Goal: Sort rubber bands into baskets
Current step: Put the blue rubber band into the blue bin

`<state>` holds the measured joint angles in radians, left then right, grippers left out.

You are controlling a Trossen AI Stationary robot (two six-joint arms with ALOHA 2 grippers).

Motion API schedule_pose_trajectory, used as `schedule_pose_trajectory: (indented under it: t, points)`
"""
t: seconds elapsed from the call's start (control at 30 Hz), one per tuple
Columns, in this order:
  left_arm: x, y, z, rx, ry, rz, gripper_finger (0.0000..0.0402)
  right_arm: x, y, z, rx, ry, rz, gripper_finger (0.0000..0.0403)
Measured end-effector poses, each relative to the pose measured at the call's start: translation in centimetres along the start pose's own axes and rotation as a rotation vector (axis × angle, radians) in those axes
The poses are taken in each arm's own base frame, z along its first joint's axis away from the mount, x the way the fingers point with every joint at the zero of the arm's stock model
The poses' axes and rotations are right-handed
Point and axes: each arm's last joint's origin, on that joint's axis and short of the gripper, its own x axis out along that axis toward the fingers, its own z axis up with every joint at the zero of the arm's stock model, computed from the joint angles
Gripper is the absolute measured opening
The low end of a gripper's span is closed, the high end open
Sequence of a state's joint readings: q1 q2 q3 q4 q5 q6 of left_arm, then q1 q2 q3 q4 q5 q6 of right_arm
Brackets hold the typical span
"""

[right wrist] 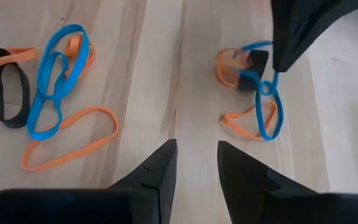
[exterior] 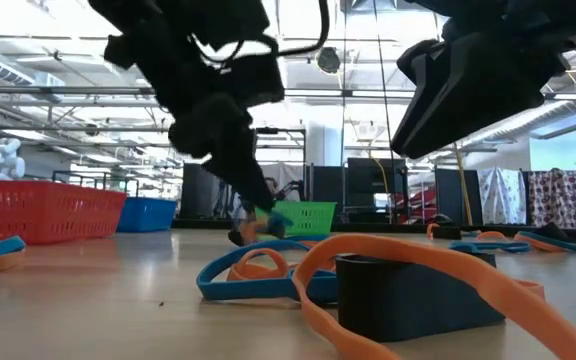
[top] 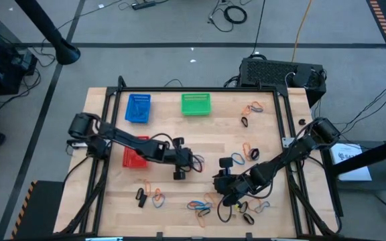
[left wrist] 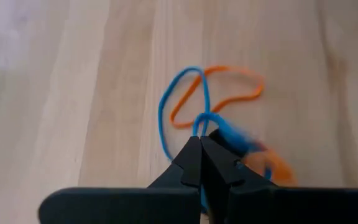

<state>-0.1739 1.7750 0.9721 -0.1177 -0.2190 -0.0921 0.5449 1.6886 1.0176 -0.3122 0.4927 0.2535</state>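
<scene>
**Left arm pinches a blue band**

Left end effector [left wrist: 201, 155] is clamped on a blue rubber band [left wrist: 180, 102], tangled with an orange one [left wrist: 229, 93], mid-surface near the red basket [top: 134, 159]. Right end effector [right wrist: 196, 163] hovers parted, empty, ready for its own pick.

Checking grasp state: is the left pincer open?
No: left pincer is shut on a blue rubber band, fingertips pressed together.

text: none legible | labels: none | signs: none
</scene>
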Motion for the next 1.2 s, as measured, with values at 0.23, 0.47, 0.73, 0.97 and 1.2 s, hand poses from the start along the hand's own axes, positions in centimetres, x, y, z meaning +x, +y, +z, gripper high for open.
schedule_pose_trajectory:
  t: [0.23, 0.47, 0.73, 0.97, 1.2]
  points:
    - [0.1, 0.4, -0.3, 0.028, 0.019, 0.126, 0.0001, 0.1, -0.2, 0.1, -0.024, -0.005, -0.008, 0.0109]
    - [-0.9, 1.2, 0.2, 0.020, -0.015, 0.217, 0.0001, 0.2, -0.4, 0.2, -0.022, -0.006, -0.012, 0.0109]
    - [-4.9, 1.0, 1.8, 0.026, -0.129, 0.192, 0.0001, 0.2, -0.4, 0.1, -0.024, -0.002, -0.012, 0.0109]
    - [-8.8, 3.2, 0.8, 0.040, -0.014, 0.300, 0.0001, 0.2, -0.4, 0.2, -0.017, -0.006, -0.011, 0.0109]
    - [-10.3, 9.4, -2.2, -0.042, 0.304, 0.523, 0.0001, 0.2, -0.3, 0.5, -0.005, -0.038, -0.004, 0.0109]
